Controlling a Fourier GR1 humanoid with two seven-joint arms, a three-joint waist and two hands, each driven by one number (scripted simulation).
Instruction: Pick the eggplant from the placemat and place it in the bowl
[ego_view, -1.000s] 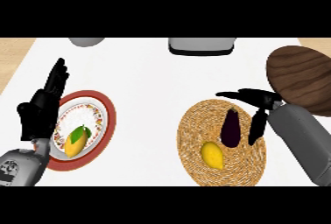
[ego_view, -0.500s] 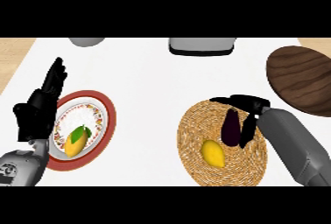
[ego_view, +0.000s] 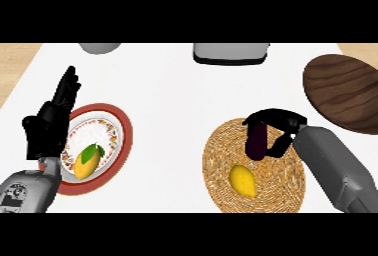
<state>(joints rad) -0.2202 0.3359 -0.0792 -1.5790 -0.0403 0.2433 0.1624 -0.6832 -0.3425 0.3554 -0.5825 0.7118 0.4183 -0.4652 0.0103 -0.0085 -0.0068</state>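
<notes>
We judge the eggplant (ego_view: 256, 141) light, smooth, slippery; our right hand (ego_view: 279, 125) curls around its middle; left hand (ego_view: 50, 120) rests open.

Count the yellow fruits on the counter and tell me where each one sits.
2. One yellow fruit with a green leaf lies on the red-rimmed plate at left; the other yellow fruit lies on the woven placemat, below the eggplant. None looks hidden.

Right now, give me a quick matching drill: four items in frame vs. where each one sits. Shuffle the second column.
Items:
1. eggplant
2. mango
3. lemon
4. wooden bowl

Places:
A. on the patterned plate
B. far right of the counter
C. in the right hand, over the placemat
D. lying free on the placemat

Pairs: 1-C, 2-A, 3-D, 4-B
</notes>
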